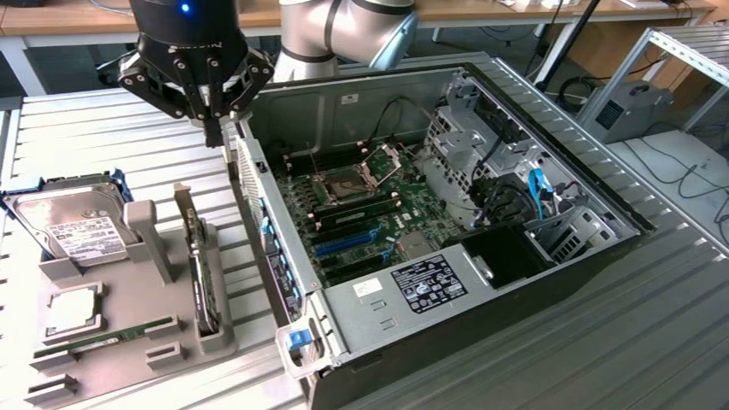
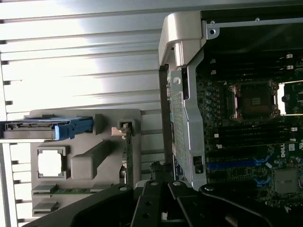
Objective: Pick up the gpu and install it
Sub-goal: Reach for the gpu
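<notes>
The gpu (image 1: 203, 275) stands on edge in a slot of the grey holder (image 1: 137, 342) at the exterior view's left; its dark cooler side and thin green board show. In the wrist view the gpu (image 2: 128, 153) appears edge-on in the holder (image 2: 85, 161). My gripper (image 1: 213, 135) hangs shut and holds nothing. It is above the ribbed table, beyond the holder and close to the open computer case's side wall (image 1: 256, 184). The gripper (image 2: 161, 187) has its dark linkages closed together. Blue expansion slots (image 1: 341, 243) lie on the motherboard inside the case.
The holder also carries a hard drive (image 1: 68, 224) in a blue frame, a processor (image 1: 74, 312) and a RAM stick (image 1: 108, 337). The case (image 1: 535, 256) lies on its side, with a drive cage and cables at the exterior view's right. The arm's grey body (image 1: 341, 30) stands behind.
</notes>
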